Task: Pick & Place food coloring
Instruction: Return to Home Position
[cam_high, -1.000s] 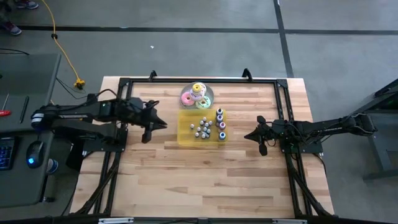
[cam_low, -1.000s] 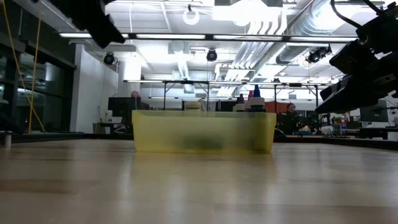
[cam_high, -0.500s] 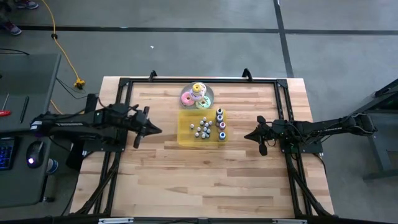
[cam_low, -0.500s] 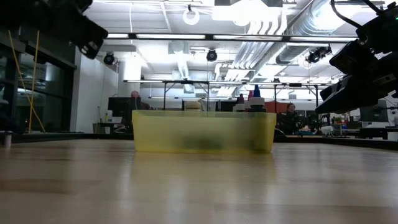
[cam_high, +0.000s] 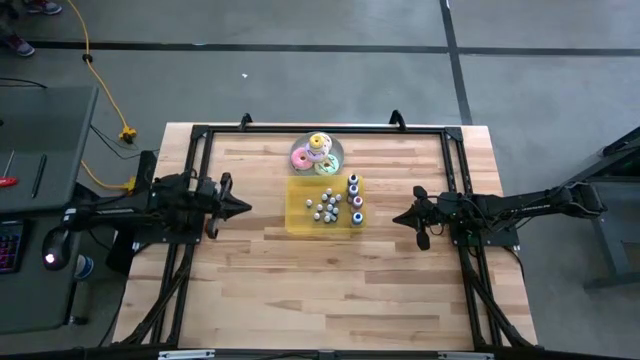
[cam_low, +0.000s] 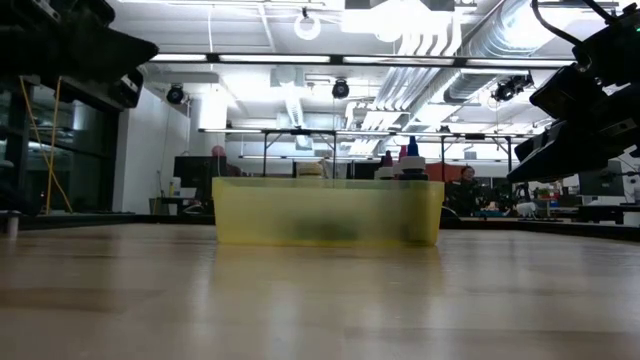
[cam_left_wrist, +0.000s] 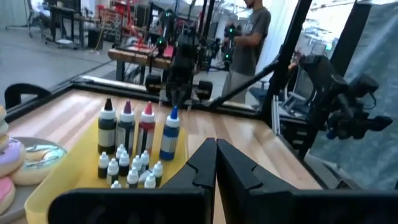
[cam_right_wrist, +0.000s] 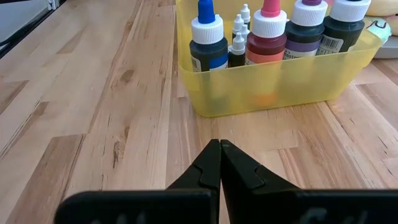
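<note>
The food coloring bottles (cam_high: 334, 204) stand in a translucent yellow tray (cam_high: 300, 220) at the table's middle: several tiny white-capped ones (cam_left_wrist: 127, 169) and taller dark, pink, red and blue ones (cam_right_wrist: 269, 31). My left gripper (cam_high: 243, 208) is shut and empty, left of the tray above the table. My right gripper (cam_high: 398, 218) is shut and empty, right of the tray; its wrist view (cam_right_wrist: 219, 148) shows the fingertips closed together.
A round plate with pastel ring toys (cam_high: 317, 154) stands just beyond the tray's far side. A black frame (cam_high: 320, 130) runs along the table's edges. A person (cam_left_wrist: 252, 28) stands beyond the table's right side. Bare wood lies toward the near edge.
My left gripper has drawn back toward the table's left edge, away from the tray, and has come lower in the low view. The right arm and the tray have stayed still.
</note>
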